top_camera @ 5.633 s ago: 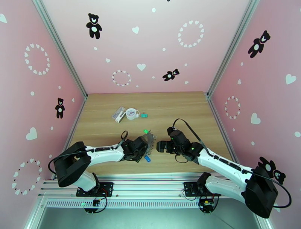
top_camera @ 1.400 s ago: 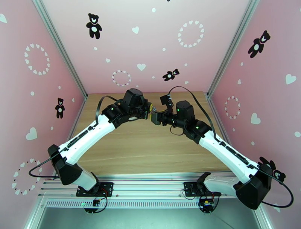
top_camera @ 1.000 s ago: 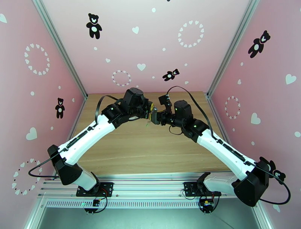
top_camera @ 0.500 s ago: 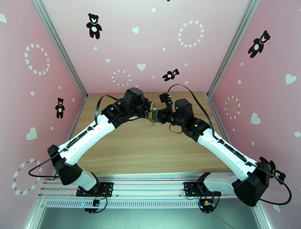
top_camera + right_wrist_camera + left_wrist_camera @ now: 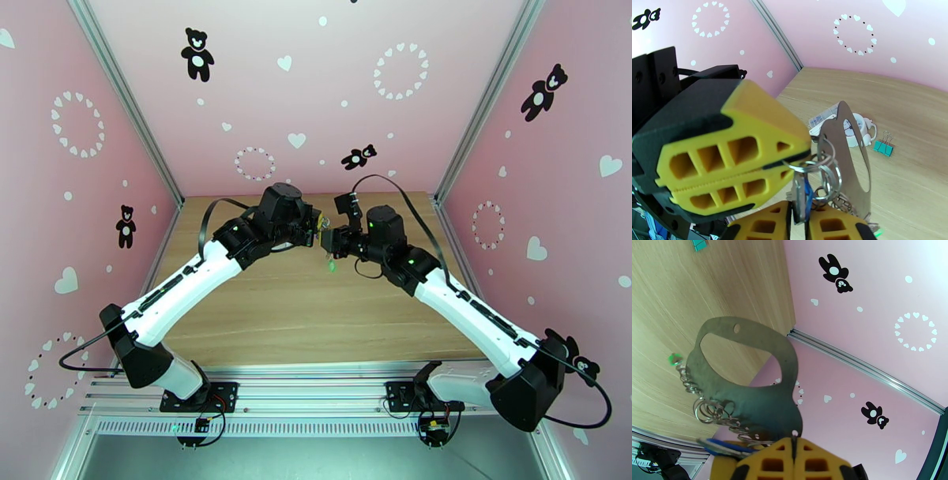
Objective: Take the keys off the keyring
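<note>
Green key (image 5: 332, 267) has swung right; left gripper (image 5: 793, 442) pinches keyring (image 5: 762, 405), right gripper (image 5: 800, 216) pinches blue key (image 5: 807, 195).

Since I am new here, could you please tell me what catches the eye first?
The left tool and the right tool meet above the far middle of the table. The left clamps the grey keyring, the right pinches a blue-headed key, and a green-headed key dangles beneath.
</note>
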Motion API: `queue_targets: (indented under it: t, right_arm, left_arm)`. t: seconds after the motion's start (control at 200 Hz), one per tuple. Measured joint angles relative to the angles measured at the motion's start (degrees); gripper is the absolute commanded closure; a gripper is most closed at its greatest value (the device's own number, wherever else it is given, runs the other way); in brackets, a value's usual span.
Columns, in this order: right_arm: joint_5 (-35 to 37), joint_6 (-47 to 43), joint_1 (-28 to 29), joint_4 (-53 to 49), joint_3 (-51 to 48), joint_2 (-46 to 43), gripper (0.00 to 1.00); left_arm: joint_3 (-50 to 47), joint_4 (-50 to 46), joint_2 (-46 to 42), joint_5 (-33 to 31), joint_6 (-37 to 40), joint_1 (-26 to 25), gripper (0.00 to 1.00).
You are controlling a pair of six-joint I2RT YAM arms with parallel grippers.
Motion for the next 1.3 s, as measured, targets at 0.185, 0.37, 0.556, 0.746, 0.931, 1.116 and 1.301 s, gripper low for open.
queue_targets:
  t: [0.185, 0.37, 0.556, 0.746, 0.931, 1.116, 1.301]
  right_arm:
    - [-0.4, 0.2, -0.1, 0.0, 0.0, 0.0, 1.00]
    - [-1.0, 0.8, -0.2, -1.0, 0.1, -0.4, 1.00]
    - [-2.0, 2.3, -0.4, -5.1, 3.2, -0.4, 1.00]
    - [-3.0, 5.1, -0.8, -11.8, 9.4, -0.4, 1.00]
    - [-4.5, 7.7, -2.1, -21.2, 17.3, 0.5, 1.00]
    - [-6.6, 5.9, -2.6, -33.2, 25.2, 3.1, 1.00]
    - [-8.9, -1.6, -2.6, -48.9, 35.5, 10.1, 1.00]
  left_arm:
    - [-0.1, 0.0, 0.0, -1.0, 0.0, 0.0, 1.00]
    - [-0.7, 0.0, 0.0, -1.4, -0.4, 0.0, 0.90]
    - [-1.1, 0.0, -0.5, -1.5, 0.2, 0.1, 0.62]
    - [-3.1, 0.1, -3.7, -1.4, 4.9, 1.9, 0.47]
    - [-8.9, 1.6, -10.6, -0.8, 16.7, 7.5, 0.45]
    - [-21.5, 8.2, -19.8, -1.4, 37.1, 11.0, 0.48]
    - [-38.8, 19.6, -31.2, -2.4, 59.1, 11.0, 0.48]
